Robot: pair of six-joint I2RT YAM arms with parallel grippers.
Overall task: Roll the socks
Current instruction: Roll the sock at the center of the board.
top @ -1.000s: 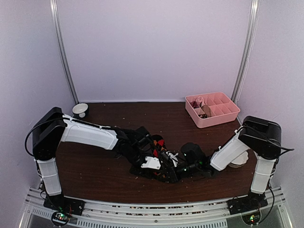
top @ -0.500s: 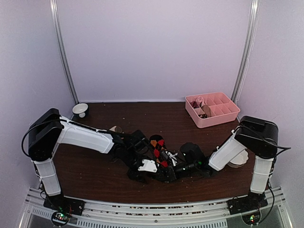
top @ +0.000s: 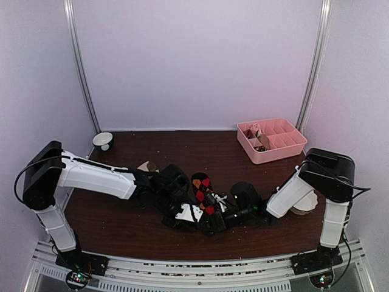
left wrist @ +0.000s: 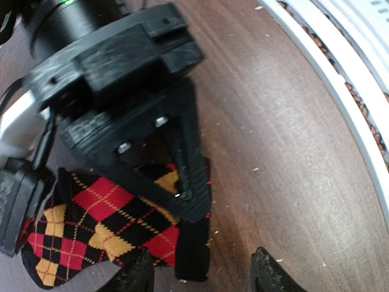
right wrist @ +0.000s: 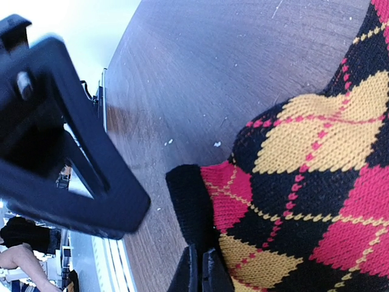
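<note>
Two claws meet lower centre | left claw [left wrist: 200, 275]: tips apart, by argyle sock [left wrist: 115, 225] black edge | right claw [right wrist: 199, 271]: clamped on that sock | sock on table [left wrist: 292, 121]

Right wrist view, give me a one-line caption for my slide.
Right gripper shut on the black edge of the red-and-orange argyle sock, which lies on the dark wooden table.

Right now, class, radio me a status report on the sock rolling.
Right gripper shut on argyle sock, flat on table. Left gripper open alongside. Grippers crowded together.
</note>
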